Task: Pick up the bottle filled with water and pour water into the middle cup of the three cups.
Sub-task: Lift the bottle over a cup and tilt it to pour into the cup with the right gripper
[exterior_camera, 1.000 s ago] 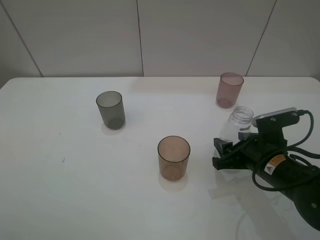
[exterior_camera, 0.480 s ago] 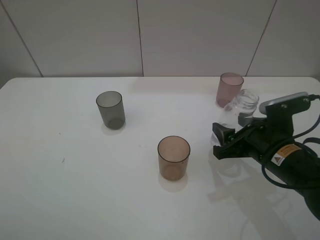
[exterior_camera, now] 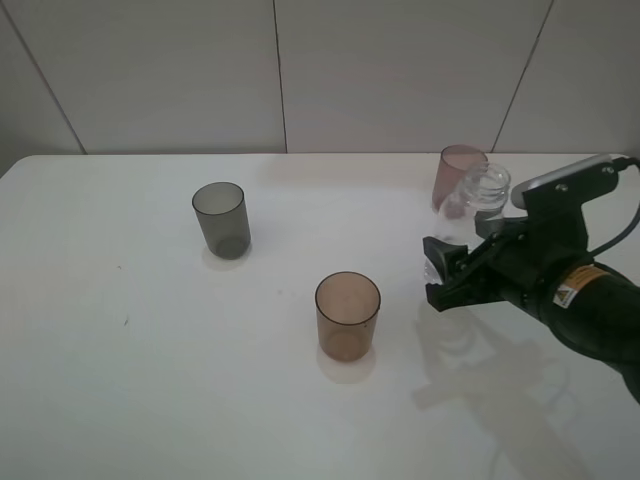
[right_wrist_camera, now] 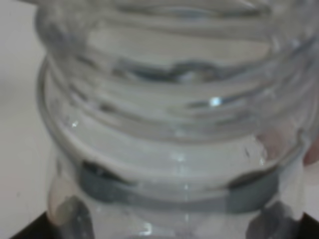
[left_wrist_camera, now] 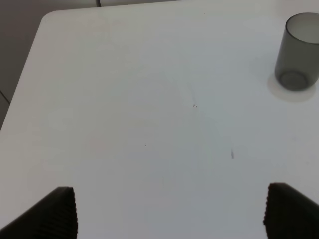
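The bottle (exterior_camera: 487, 188) is clamped in the right hand (exterior_camera: 440, 277). It stands roughly upright, with its open threaded neck above the fingers. Its base is clear of the worktop (exterior_camera: 120, 380), and its shadow falls beneath the hand.

Farthest left, the left hand (left_wrist_camera: 169, 209) is released. Its two dark fingertips are spread wide with only bare worktop between them, and it is out of the high view. The smoky grey cup (exterior_camera: 221, 218) stands upright ahead of that hand and off to one side, well apart from it.

The middle cup (exterior_camera: 347, 315), amber-brown, stands upright ahead of the right hand's fingertips and a little to one side. It is near them but not touching, and sits lower than the bottle. The pinkish-mauve cup (exterior_camera: 455, 165) stands upright beyond the right hand, partly hidden behind the bottle's neck.

The right wrist view is filled by the bottle's ribbed neck, close and blurred. Dark finger parts show at its two lower corners.
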Robot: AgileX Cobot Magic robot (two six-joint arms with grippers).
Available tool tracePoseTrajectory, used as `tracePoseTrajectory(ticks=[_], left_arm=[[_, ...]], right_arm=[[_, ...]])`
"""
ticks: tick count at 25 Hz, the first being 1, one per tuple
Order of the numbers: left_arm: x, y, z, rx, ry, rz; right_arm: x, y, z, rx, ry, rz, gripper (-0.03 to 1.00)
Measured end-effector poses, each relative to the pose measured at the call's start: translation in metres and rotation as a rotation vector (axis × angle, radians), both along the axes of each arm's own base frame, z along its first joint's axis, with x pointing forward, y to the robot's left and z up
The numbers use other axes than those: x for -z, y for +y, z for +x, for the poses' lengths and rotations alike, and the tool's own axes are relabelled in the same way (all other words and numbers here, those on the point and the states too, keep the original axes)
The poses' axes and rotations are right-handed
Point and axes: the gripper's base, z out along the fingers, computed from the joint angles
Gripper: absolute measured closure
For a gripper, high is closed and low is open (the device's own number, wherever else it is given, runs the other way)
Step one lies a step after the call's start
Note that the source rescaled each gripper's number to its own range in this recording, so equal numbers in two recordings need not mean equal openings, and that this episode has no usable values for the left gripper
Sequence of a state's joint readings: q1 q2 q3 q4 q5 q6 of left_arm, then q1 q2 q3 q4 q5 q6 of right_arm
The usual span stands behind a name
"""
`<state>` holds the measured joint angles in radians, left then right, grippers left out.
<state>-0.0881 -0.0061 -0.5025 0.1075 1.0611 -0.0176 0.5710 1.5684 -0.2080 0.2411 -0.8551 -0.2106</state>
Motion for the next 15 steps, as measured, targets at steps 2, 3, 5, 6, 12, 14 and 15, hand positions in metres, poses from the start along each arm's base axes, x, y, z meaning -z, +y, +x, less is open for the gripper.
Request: tracePoseTrajectory(ticks=[2, 3, 5, 6, 12, 14, 15], left_arm=[[0.0, 0.0, 0.0, 0.0, 0.0, 0.0], [0.0, 0.0, 0.0, 0.0, 0.0, 0.0], [0.0, 0.0, 0.0, 0.0, 0.0, 0.0], [0.0, 0.0, 0.0, 0.0, 0.0, 0.0], [0.0, 0.0, 0.0, 0.0, 0.0, 0.0], [0.0, 0.0, 0.0, 0.0, 0.0, 0.0], [0.0, 0.0, 0.0, 0.0, 0.0, 0.0]], right_arm=[[-0.005, 0.004, 0.003, -0.039, 0.008, -0.062, 0.96], [-0.007, 0.006, 0.005, -0.064, 0.012, -0.102, 0.96], [-0.014, 0.009, 0.01, -0.106, 0.004, -0.179, 0.96], [-0.017, 0.01, 0.012, -0.117, 0.01, -0.21, 0.96], [-0.035, 0.012, 0.017, -0.211, -0.039, -0.426, 0.96], [-0.036, 0.01, 0.016, -0.241, -0.051, -0.499, 0.96], [-0.037, 0.009, 0.016, -0.261, -0.058, -0.544, 0.96]])
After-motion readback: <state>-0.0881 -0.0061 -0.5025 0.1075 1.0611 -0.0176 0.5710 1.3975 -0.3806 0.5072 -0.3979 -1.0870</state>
